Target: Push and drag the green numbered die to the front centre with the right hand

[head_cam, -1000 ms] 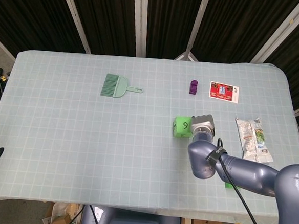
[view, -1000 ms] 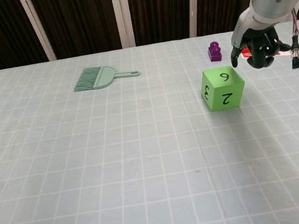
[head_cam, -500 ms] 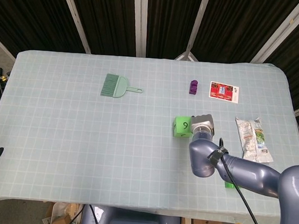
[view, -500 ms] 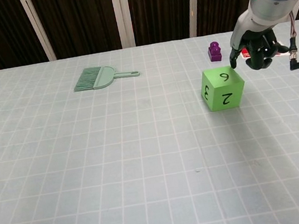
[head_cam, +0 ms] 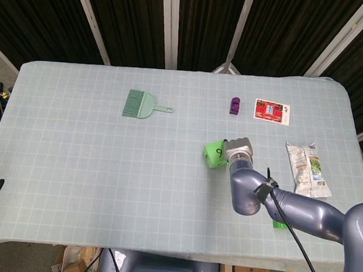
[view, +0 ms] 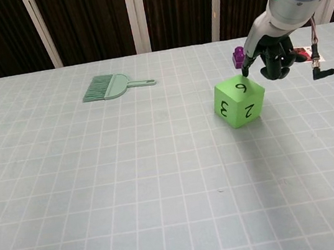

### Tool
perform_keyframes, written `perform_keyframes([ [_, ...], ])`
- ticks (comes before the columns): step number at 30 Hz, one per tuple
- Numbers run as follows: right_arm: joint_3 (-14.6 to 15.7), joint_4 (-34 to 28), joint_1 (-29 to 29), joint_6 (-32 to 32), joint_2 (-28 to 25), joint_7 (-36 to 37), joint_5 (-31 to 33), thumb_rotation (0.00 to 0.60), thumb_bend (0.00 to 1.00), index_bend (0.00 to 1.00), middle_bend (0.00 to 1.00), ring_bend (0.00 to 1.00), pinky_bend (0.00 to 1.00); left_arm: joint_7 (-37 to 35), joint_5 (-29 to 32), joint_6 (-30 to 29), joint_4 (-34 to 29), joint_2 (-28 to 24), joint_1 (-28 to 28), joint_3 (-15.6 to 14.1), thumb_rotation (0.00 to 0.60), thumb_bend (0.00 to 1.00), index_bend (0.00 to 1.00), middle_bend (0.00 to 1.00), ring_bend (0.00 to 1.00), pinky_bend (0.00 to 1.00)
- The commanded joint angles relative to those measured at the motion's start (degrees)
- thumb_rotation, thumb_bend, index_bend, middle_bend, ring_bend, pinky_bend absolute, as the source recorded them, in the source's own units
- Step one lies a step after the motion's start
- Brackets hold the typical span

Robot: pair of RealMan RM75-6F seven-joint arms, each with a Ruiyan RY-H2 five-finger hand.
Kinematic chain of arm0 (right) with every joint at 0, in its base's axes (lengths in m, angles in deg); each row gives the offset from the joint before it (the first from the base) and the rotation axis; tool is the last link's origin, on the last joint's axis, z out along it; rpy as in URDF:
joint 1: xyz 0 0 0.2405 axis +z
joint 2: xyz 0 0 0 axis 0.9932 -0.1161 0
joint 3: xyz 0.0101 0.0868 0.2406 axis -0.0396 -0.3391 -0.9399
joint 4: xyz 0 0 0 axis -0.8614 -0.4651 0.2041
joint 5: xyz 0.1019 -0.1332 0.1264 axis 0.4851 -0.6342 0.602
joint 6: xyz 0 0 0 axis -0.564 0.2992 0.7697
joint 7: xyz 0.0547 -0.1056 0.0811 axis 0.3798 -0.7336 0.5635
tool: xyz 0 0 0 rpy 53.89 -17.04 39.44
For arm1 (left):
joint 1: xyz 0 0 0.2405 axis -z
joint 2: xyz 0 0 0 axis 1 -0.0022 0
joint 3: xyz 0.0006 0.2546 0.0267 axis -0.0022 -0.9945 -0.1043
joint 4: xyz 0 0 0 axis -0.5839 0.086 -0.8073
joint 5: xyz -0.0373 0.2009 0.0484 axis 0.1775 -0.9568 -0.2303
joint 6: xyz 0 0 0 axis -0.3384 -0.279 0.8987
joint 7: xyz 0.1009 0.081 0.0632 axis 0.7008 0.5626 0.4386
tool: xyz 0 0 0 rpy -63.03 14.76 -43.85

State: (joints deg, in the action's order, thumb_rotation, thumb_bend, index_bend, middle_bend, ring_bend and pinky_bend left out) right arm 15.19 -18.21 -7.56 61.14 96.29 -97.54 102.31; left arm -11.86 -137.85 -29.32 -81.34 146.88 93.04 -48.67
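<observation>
The right hand (view: 268, 59) is pressing curled fingertips on the top back edge of the green numbered die (view: 239, 100), gripping nothing. The die is sitting right of table centre, turning flat on the table; it risks tumbling toward 9 o'clock instead of sliding.

Bright even overhead light, soft shadows, sharp

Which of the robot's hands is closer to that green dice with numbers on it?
The right hand: its fingers reach down to the green die's top back edge. The left hand only just shows at the left edge of the head view, so it is farther away.
</observation>
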Motion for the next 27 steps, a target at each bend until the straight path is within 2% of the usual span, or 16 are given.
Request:
perform_keyframes([
  [1,-0.33,-0.4,-0.47,-1.02,0.07,0.64,-1.47,0.6,0.86,0.05,0.82,0.84,0.69,-0.03,0.0,0.02,-0.01,-0.01,0.0,-0.01,0.6,0.34,0.1,0.0,0.0,0.08],
  [18,0.43,-3.79,1.39,-1.17,0.93,0.77,-2.39,0.6,0.86,0.05,0.82,0.84,0.69,-0.9,-0.32,-0.09,0.05,-0.32,-0.09,-0.07,0.6,0.34,0.1,0.0,0.0,0.08],
  [27,0.62,-6.26,2.17,-3.72,1.37,2.27,-4.42,0.6,0.86,0.05,0.82,0.84,0.69,-1.35,-0.31,-0.02,0.09,-0.48,-0.1,-0.05,0.6,0.33,0.1,0.0,0.0,0.08],
])
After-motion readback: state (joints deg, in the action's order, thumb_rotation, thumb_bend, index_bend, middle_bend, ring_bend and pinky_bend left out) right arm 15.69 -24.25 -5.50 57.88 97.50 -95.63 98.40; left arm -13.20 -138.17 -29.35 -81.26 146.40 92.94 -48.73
